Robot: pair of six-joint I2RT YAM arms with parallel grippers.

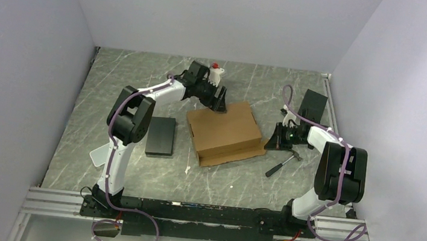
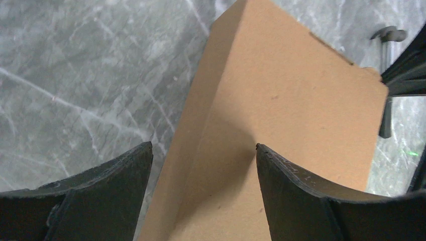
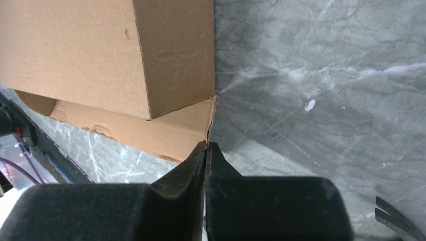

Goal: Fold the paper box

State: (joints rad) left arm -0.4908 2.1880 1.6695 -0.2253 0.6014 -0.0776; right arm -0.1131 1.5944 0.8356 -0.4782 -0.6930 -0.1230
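**While the left claw gapes wide, the right one is squeezed tight at the box flap**

Since only the overhead cam shows the whole layout, start there. The brown corrugated cardboard mailer box sits mid-table on the grey marble-look tabletop, turned at a slant between the two arms. The left gripper is at the middle of its far edge and the right gripper at its near right corner. That view also shows a flat black rectangular block left of the box and a small black-handled hammer just right of it.

The left wrist cam gives you what the overhead can't. The left gripper is spread wide with nothing between its fingers, hovering over the box's lid and its long edge. The hammer's grey head peeks in at the top right.

The right wrist cam is the close-up. The right gripper has its jaws pressed together, and the edge of the bottom flap runs straight into the seam between the tips, so it looks nipped on that flap.

As for the box itself, it's a shallow rectangle with the lid down and crisp corners. One flap sticks out flat under the near side, with a slightly ragged rim.
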